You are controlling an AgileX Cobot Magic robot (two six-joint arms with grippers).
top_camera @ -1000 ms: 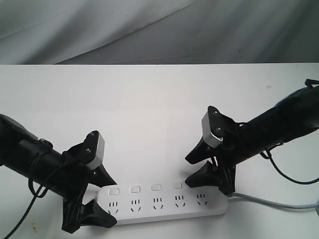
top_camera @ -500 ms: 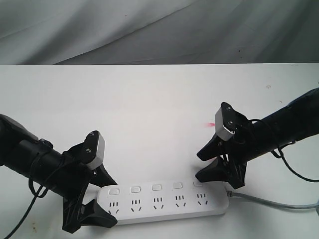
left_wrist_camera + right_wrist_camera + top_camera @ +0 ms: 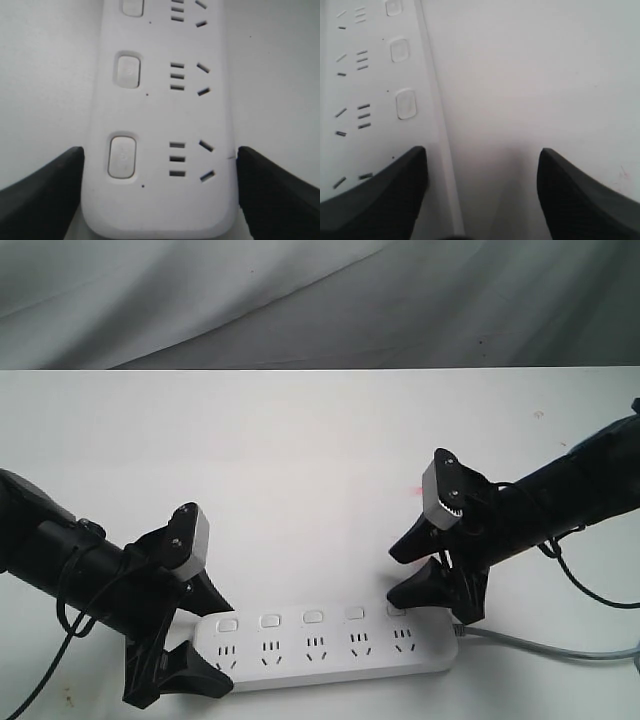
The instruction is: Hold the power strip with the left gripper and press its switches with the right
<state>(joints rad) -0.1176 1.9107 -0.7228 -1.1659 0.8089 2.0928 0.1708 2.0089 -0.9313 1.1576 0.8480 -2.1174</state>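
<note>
The left end effector grips the power strip across its width at the rounded end away from the cord. One black finger is against each long edge, so the strip's body runs out from between them with the nearest of the switches just ahead. The right end effector is spread wide and holds nothing: one finger hangs over the strip's cord end, right by the last switch, though contact cannot be made out, while the other is over bare worktop beside the strip.
</note>
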